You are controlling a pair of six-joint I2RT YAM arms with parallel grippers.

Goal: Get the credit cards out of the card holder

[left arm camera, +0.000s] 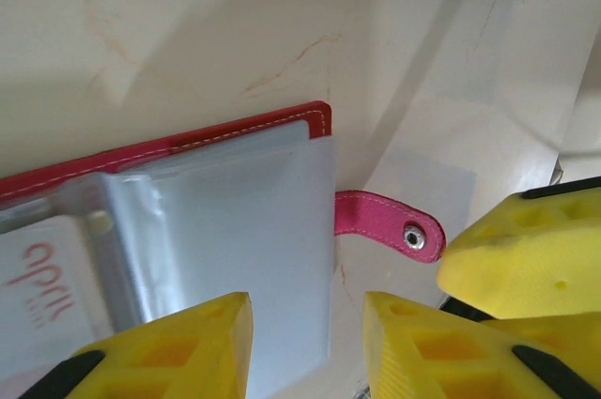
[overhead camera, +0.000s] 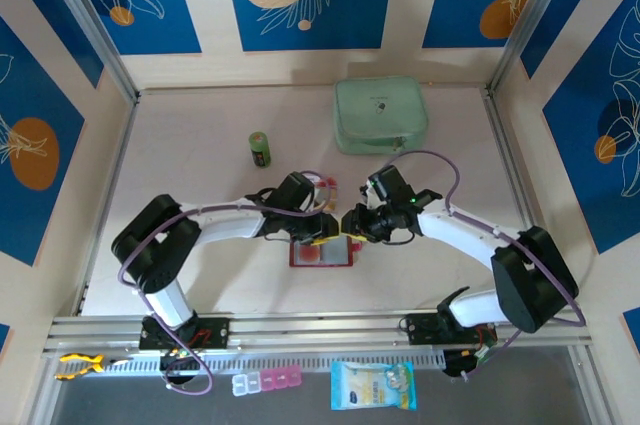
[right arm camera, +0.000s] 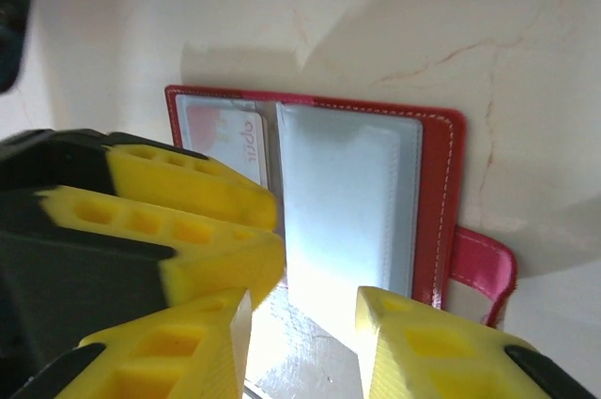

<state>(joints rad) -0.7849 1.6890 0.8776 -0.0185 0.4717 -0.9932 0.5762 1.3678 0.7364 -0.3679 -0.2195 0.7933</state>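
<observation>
Left gripper (left arm camera: pixel 307 343) and right gripper (right arm camera: pixel 302 343) hang part-open, empty, over the holder (overhead camera: pixel 322 255) near the front edge of the table (overhead camera: pixel 200 145); best pin it flat, then pinch one card (right arm camera: pixel 230 141) squarely.

Pale cream marble-veined surface (overhead camera: pixel 200 115), softly shadowed. Walls far, left, right: light wooden boards (overhead camera: pixel 210 5) carrying blue panels (overhead camera: pixel 350 30) with white leaf drawings, cream and orange discs. Silver metal posts (overhead camera: pixel 87 20) at far corners. Aluminium rail (overhead camera: pixel 320 325) along near edge.

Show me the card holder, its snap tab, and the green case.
card holder (right arm camera: pixel 441 202), right wrist view, red right border.
snap tab (left arm camera: pixel 376 217), left wrist view, strap middle.
green case (overhead camera: pixel 380 115), top external view, lid centre.
</observation>
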